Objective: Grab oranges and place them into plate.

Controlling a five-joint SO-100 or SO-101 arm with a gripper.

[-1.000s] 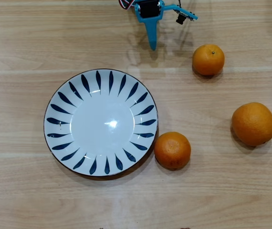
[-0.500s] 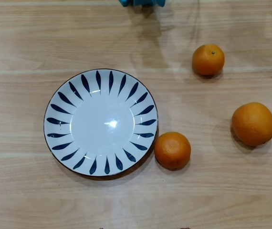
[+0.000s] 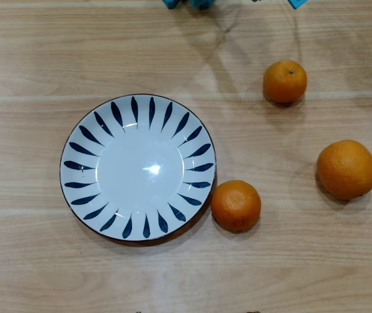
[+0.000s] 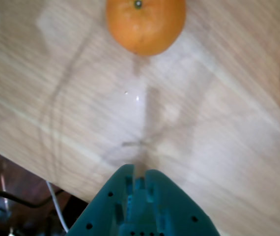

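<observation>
In the wrist view I see my gripper (image 4: 140, 173) with its teal fingers pressed together, holding nothing, above bare table (image 4: 218, 123). One small orange (image 4: 145, 24) lies ahead of it. Overhead, the plate (image 3: 81, 140) is empty; another small orange (image 3: 235, 205) lies just beside its rim, the big orange (image 3: 346, 169) well apart.

orange (image 4: 145, 25) clipped at wrist view's top, pincer (image 4: 140, 178) base cropped below
</observation>
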